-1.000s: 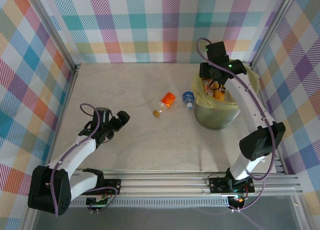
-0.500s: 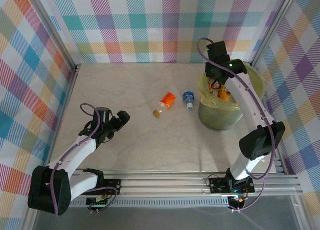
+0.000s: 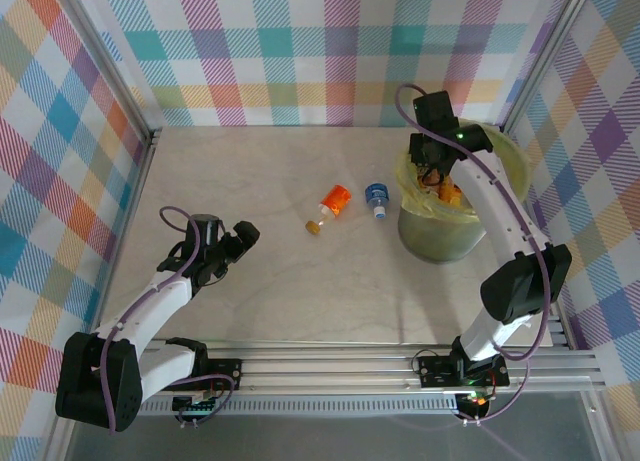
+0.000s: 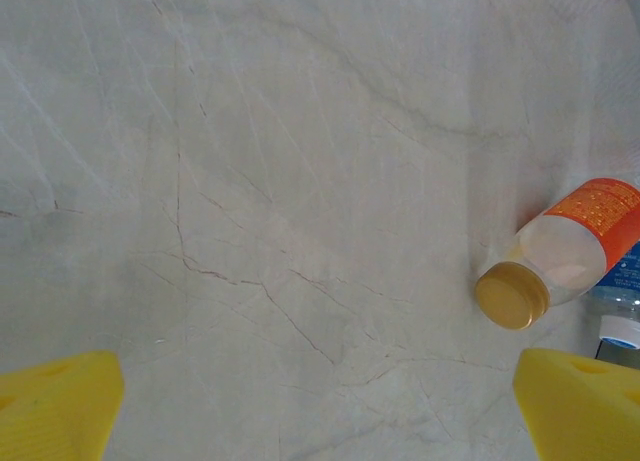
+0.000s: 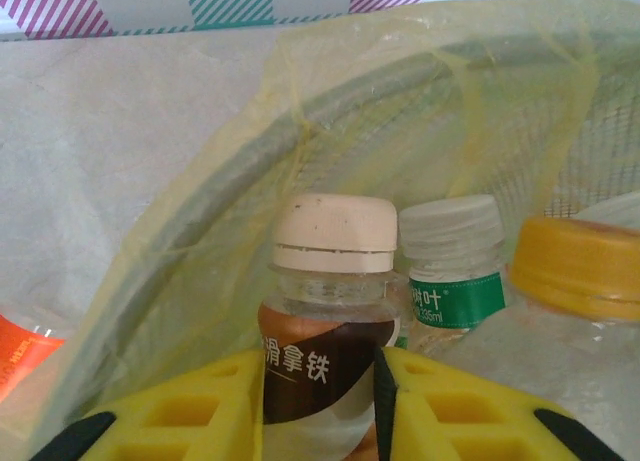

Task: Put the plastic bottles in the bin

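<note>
My right gripper is part open in front of a brown-labelled bottle with a cream cap, standing inside the mouth of the bin. The bin's yellow-green bag curves round it. Beside it in the bin stand a green-labelled bottle and one with an orange cap. On the table lie an orange-labelled bottle with a tan cap and a blue-labelled bottle just left of the bin. My left gripper is open over bare table, left of both; its view has the orange-labelled bottle at the right.
The marble table is walled by checked panels on three sides, with metal posts in the corners. A rail runs along the near edge. The right arm reaches over the bin.
The bin has shifted slightly right with the right gripper now lower into its mouth, its fingers closer together. The left arm has not moved.
</note>
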